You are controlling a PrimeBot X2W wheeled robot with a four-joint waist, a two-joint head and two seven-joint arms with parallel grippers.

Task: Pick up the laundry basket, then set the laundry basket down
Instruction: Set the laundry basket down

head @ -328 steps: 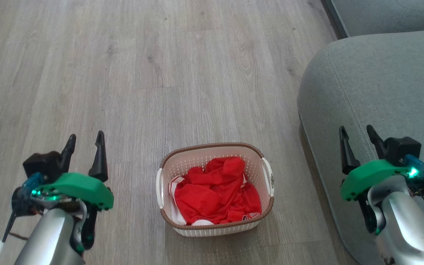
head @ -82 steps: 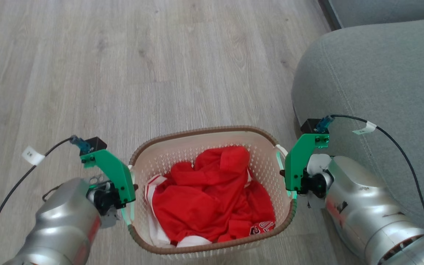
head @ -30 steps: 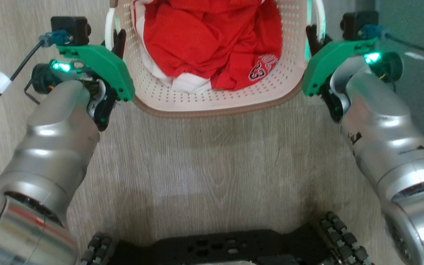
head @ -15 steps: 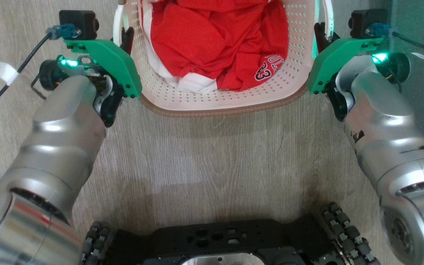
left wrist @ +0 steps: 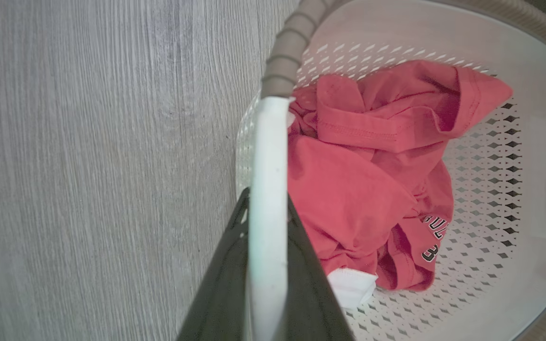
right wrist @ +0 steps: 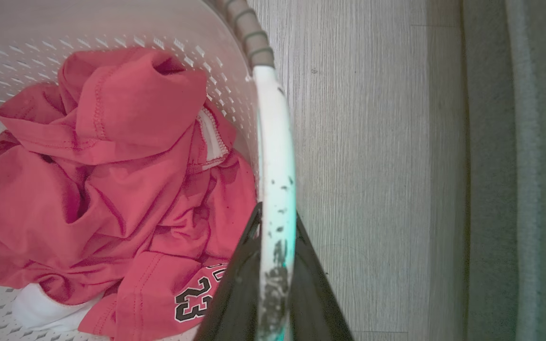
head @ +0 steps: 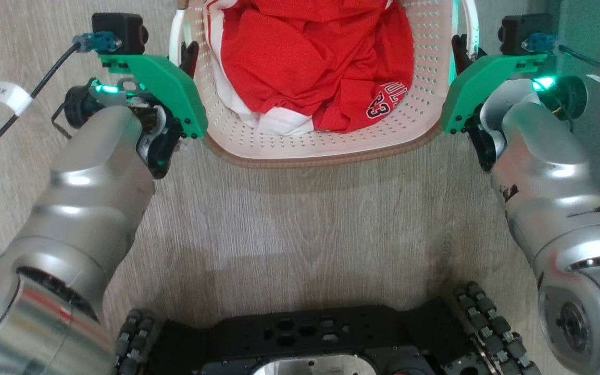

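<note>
The left gripper (left wrist: 267, 195) pinches the left handle (left wrist: 268, 142) of the laundry basket (head: 321, 150), and the right gripper (right wrist: 276, 208) pinches the right handle (right wrist: 275, 142). In the head view the basket is at 12 o'clock, its far end cut off.

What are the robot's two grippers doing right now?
Left gripper: closed on the left white handle of the cream perforated plastic laundry basket.
Right gripper: closed on its right white handle.

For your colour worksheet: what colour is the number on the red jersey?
The number is black, edged white; right wrist view.
</note>
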